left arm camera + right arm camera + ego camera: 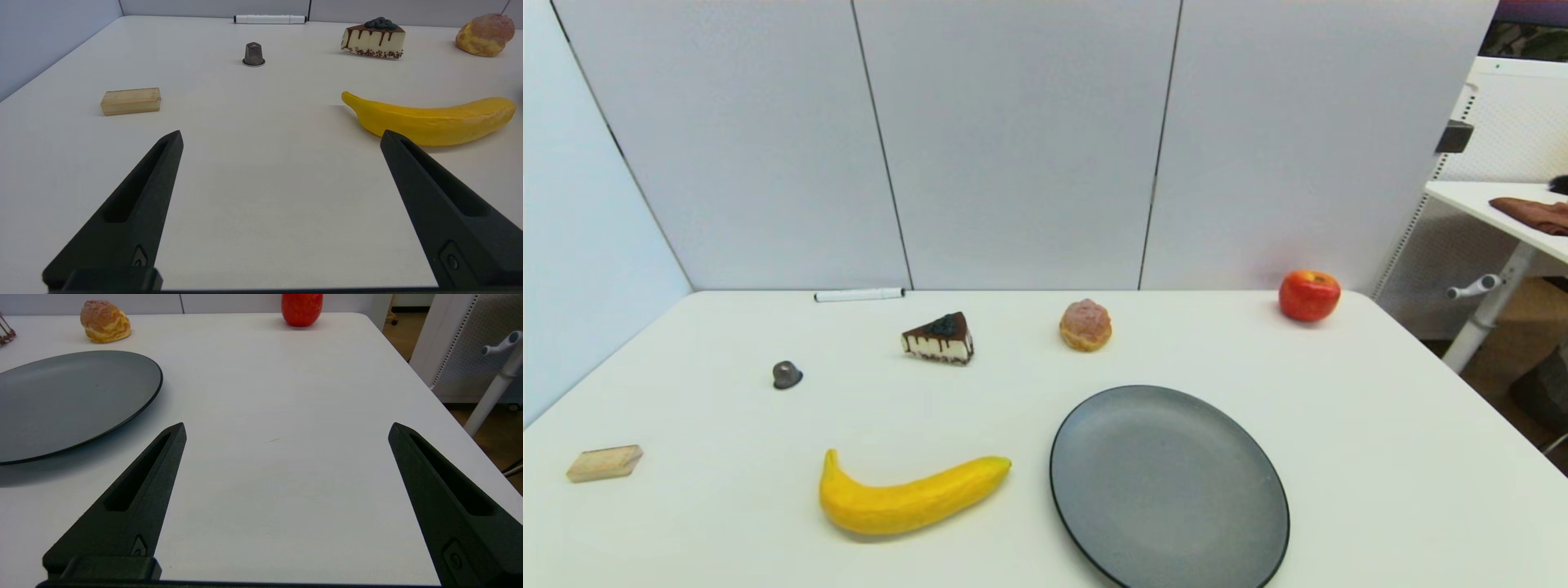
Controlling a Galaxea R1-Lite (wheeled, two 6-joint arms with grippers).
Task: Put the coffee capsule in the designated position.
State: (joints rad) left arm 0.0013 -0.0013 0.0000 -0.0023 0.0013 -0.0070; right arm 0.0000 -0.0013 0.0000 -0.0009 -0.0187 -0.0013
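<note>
The coffee capsule (787,374) (253,54) is a small dark grey dome with a flared rim, standing upright on the left half of the white table. Neither arm shows in the head view. In the left wrist view my left gripper (282,136) is open over bare tabletop near the front edge, well short of the capsule. My right gripper (287,428) is open too, over bare table right of the plate. The designated position has no marking that I can pick out.
Near the capsule lie a wooden block (605,462), a banana (907,500), a cake slice (939,338) and a white marker (859,294). A cream puff (1085,324), a grey plate (1168,488) and a red apple (1308,295) fill the right half. Panels wall the back.
</note>
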